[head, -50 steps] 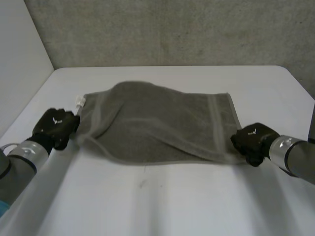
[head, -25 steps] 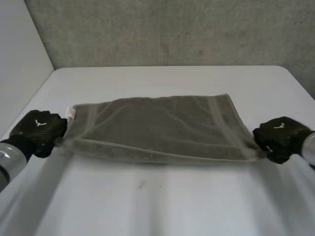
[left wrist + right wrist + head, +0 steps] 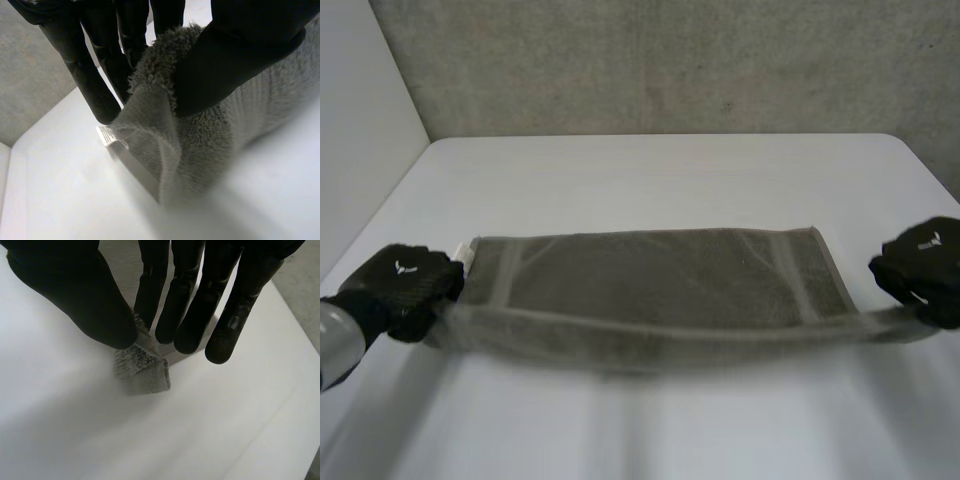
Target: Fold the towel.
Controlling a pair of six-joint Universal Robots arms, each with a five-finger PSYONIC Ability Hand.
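Two black hands hold one grey towel [image 3: 660, 275] stretched wide across the white counter [image 3: 660, 170]. The left hand [image 3: 405, 285] is at the towel's near left corner and the right hand [image 3: 920, 270] at its near right corner. The near long edge runs taut between them. The far edge lies flat on the counter, well short of the grey wall [image 3: 660, 60]. A paler band [image 3: 510, 275] crosses the towel near each short end. A small white tag [image 3: 465, 255] sticks out at the far left corner, just beside the left hand.

In the left wrist view the thumb [image 3: 240, 55] presses a bunched corner of towel against the straight fingers [image 3: 95, 65], so this hand is pinching the cloth. The tag shows by the fingertips, against the counter. In the right wrist view the thumb and the nearest finger nip a small corner of the towel, with the counter below it. The other fingers are straight and spread beside the corner, holding nothing.
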